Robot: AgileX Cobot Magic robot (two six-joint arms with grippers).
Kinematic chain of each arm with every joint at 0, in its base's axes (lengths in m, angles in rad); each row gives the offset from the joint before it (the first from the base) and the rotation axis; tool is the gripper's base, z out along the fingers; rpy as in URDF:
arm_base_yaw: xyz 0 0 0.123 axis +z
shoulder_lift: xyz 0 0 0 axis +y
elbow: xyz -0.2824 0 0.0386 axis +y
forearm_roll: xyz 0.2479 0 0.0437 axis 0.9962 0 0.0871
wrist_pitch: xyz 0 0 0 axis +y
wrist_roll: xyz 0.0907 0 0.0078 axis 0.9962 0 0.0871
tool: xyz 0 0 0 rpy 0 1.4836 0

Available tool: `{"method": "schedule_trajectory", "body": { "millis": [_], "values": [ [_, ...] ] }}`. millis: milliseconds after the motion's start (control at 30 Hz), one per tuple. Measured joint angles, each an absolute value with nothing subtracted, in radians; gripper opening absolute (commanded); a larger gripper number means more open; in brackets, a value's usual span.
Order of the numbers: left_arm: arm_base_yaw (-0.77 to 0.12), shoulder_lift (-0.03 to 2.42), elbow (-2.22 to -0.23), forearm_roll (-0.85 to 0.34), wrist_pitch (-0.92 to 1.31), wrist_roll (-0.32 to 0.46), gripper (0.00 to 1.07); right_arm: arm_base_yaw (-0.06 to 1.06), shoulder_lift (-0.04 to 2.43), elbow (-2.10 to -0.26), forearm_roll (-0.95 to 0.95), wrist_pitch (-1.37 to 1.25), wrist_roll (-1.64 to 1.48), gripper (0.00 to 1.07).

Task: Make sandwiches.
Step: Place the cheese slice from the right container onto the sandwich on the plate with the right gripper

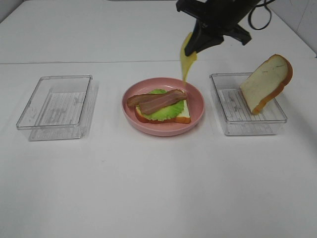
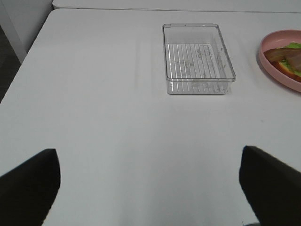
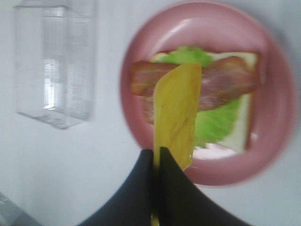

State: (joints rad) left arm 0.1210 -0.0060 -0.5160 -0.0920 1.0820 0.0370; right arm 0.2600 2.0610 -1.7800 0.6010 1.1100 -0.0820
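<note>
Above the pink plate (image 1: 198, 106) your right gripper (image 3: 155, 157) has its jaws pinched tight on one edge of the yellow cheese slice (image 1: 187, 57), so it hangs limp, clear of the bacon strips (image 1: 157, 100), lettuce (image 1: 166, 112) and bottom bread slice (image 1: 182, 115) stacked below. Its tip looks near the plate's far rim, though the blurred wrist view leaves that uncertain. Leaning in the right tray (image 1: 271, 121), the top bread slice (image 1: 266, 83) waits. Your left gripper (image 2: 150, 183) idles with jaws spread wide, holding nothing, well short of the left tray (image 2: 199, 84).
</note>
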Motion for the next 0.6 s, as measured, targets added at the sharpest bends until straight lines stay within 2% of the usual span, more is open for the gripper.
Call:
{"method": "schedule_trajectory", "body": {
  "millis": [67, 133, 233, 400, 600],
  "values": [
    [0.121, -0.006, -0.516, -0.092, 1.082, 0.037, 0.98, 0.267, 2.071, -1.780, 0.656, 1.101, -0.107, 0.00],
    [0.121, -0.006, -0.516, -0.094, 1.082, 0.037, 0.98, 0.294, 2.134, -1.780, 0.836, 1.070, -0.199, 0.00],
    [0.121, -0.006, -0.516, -0.096, 1.082, 0.037, 0.98, 0.314, 2.185, -1.780, 0.904, 1.037, -0.239, 0.00],
    [0.121, -0.006, -0.516, -0.097, 1.082, 0.037, 0.98, 0.327, 2.248, -1.780, 0.953, 0.996, -0.266, 0.00],
    [0.121, -0.006, -0.516, -0.098, 1.082, 0.037, 0.98, 0.327, 2.303, -1.780, 0.926, 0.971, -0.272, 0.00]
  ]
}}
